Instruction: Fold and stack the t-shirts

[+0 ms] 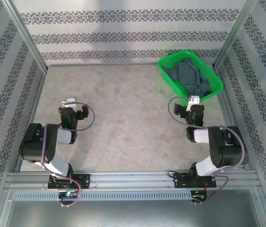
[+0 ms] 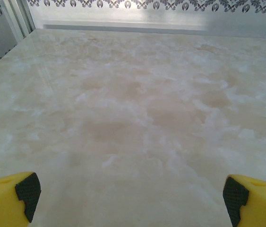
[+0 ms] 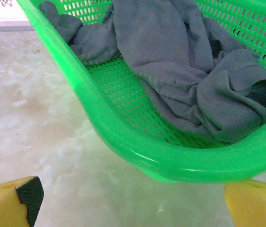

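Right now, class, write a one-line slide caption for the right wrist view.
Open right gripper faces the green basket holding crumpled grey t-shirts.

Count of bunched t-shirts [image 3: 170, 71] indistinct

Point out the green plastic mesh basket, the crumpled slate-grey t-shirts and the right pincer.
Green plastic mesh basket [image 3: 118, 142]: right wrist view, near rim.
Crumpled slate-grey t-shirts [image 3: 170, 61]: right wrist view, middle of the heap.
Right pincer [image 3: 133, 201]: right wrist view, midway between its yellow fingertips.

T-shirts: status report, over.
Left jaws open, empty, above table. Right jaws open, empty, just short of green basket. T-shirts crumpled inside basket, unfolded. Basket rim stands between right jaws and shirts.
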You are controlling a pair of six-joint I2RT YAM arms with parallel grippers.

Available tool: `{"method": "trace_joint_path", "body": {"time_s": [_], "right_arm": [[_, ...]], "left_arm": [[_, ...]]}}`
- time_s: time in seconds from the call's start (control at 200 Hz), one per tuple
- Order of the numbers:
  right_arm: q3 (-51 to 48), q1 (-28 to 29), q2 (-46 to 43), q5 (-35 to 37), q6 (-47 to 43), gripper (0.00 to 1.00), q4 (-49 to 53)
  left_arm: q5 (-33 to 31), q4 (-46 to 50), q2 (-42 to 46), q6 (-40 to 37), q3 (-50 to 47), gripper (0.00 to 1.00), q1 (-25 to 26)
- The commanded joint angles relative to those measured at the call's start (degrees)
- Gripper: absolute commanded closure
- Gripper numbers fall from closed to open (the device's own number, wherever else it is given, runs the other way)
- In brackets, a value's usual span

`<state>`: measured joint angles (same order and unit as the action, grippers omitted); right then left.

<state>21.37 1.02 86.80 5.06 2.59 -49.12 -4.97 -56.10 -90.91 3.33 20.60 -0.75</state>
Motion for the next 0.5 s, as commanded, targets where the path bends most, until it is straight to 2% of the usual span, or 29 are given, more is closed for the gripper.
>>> {"method": "trace_joint_path", "body": {"time_s": [0.0,0.495], "right_arm": [[0.21,0.57,-0.06,0.32,-0.65,0.02,-3.30],[-0.28,0.63,-0.46,0.06,-0.45,0.02,-4.95]], "left_arm": [[-0.74,-0.57,0.38,-0.78,-0.21,0.00,0.46],[-0.23,0.00,0.39,-0.87,0.09,0.00,0.44]]}}
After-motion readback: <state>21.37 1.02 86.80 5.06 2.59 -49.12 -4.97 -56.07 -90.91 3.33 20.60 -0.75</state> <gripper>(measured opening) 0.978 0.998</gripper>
